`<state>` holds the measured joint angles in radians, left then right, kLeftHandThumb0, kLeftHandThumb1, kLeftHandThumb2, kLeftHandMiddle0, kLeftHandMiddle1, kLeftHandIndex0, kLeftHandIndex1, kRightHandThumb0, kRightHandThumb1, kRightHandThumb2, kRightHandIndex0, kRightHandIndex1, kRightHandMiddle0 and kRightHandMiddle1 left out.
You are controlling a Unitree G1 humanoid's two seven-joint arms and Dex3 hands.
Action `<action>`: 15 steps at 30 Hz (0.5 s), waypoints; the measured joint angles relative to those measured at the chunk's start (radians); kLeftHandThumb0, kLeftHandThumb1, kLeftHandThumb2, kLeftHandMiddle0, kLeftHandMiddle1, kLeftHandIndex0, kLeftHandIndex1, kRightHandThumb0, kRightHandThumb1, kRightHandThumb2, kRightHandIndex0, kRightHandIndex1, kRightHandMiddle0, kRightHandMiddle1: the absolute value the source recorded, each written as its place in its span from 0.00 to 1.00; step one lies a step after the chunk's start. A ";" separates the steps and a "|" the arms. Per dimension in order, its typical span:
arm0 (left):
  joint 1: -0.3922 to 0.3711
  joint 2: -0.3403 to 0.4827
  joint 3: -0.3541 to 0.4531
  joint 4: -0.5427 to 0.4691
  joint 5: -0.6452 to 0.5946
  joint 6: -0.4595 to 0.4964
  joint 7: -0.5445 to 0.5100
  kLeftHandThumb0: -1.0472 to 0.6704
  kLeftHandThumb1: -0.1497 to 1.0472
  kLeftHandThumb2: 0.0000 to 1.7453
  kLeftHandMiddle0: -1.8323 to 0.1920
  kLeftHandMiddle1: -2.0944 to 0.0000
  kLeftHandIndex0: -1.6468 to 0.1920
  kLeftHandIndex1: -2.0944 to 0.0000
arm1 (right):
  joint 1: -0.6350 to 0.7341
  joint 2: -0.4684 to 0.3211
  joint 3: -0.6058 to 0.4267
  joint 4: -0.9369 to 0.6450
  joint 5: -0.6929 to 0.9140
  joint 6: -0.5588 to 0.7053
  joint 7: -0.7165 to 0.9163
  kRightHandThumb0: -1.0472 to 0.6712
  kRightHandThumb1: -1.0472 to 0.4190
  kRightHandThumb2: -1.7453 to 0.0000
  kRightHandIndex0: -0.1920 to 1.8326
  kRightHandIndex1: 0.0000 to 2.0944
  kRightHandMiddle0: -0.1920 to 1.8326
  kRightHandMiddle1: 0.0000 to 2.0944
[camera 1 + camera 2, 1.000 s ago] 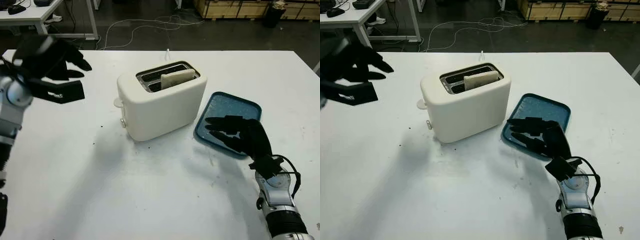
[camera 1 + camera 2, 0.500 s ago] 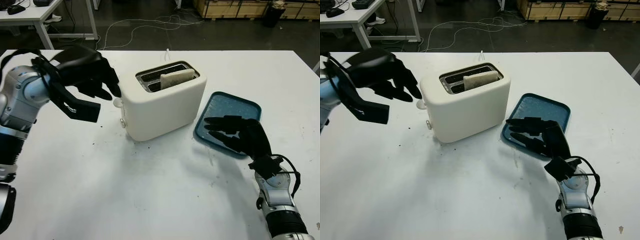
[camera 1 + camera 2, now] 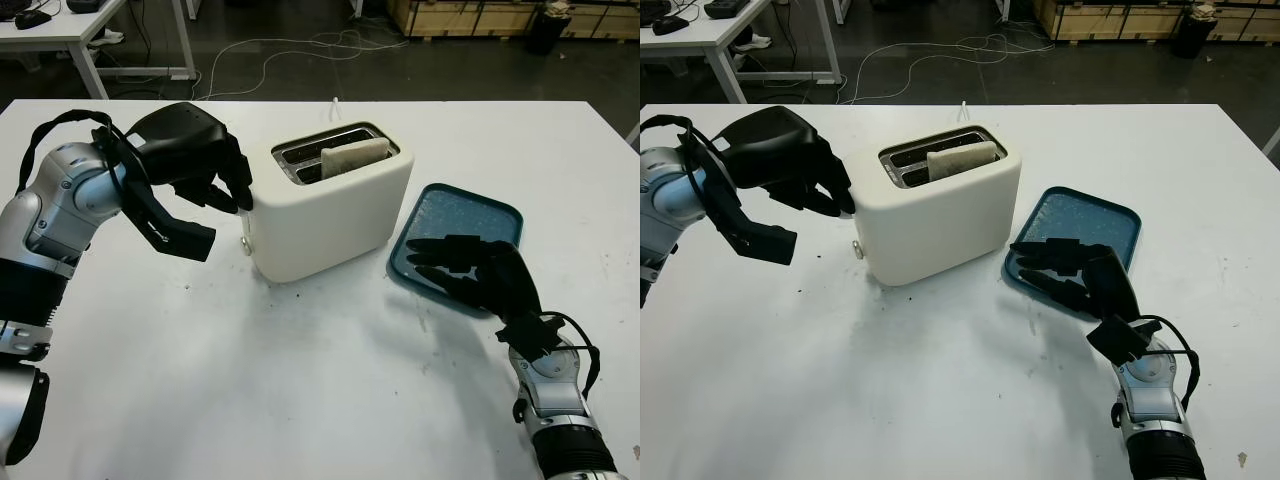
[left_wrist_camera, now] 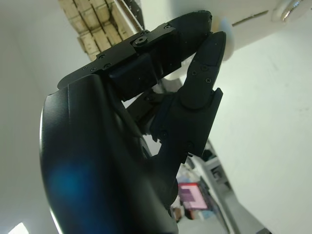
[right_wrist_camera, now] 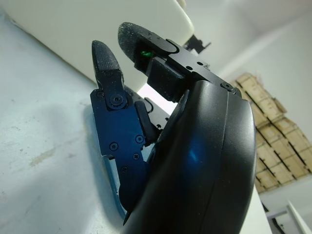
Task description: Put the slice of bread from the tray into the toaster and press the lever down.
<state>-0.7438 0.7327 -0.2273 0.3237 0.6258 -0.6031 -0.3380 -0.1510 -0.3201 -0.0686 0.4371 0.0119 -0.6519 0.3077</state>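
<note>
Since a moment ago, left hand [image 3: 205, 170] reaches the toaster [image 3: 325, 205] lever [image 4: 225, 43], fingers curled, holding nothing; bread [image 3: 353, 155] sits slotted. Next: press down.

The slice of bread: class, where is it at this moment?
In the left eye view, the slice of bread stands in a slot of the white toaster at the table's middle, left of the blue tray.
</note>
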 measured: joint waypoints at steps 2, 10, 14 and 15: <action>0.000 0.002 -0.004 0.008 0.057 -0.007 0.052 0.35 0.78 0.00 0.38 0.41 0.13 0.99 | 0.000 -0.001 0.000 0.000 0.000 0.000 0.000 0.39 0.11 1.00 0.66 0.00 0.62 0.00; -0.010 0.029 -0.006 0.026 0.132 -0.020 0.133 0.33 0.80 0.00 0.39 0.42 0.15 1.00 | 0.000 -0.004 0.002 0.000 0.000 0.000 0.012 0.39 0.11 1.00 0.66 0.01 0.62 0.00; -0.011 0.031 -0.008 0.028 0.132 -0.026 0.149 0.32 0.79 0.00 0.39 0.39 0.13 0.99 | 0.000 -0.004 0.002 0.000 0.000 0.000 0.012 0.39 0.11 1.00 0.66 0.00 0.62 0.00; -0.011 0.031 -0.011 0.030 0.132 -0.027 0.154 0.32 0.79 0.00 0.39 0.38 0.12 0.98 | 0.000 -0.004 0.002 0.000 0.000 0.000 0.012 0.39 0.11 1.00 0.66 0.00 0.62 0.00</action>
<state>-0.7543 0.7632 -0.2384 0.3533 0.7581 -0.6303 -0.1838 -0.1510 -0.3240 -0.0665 0.4373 0.0121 -0.6519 0.3200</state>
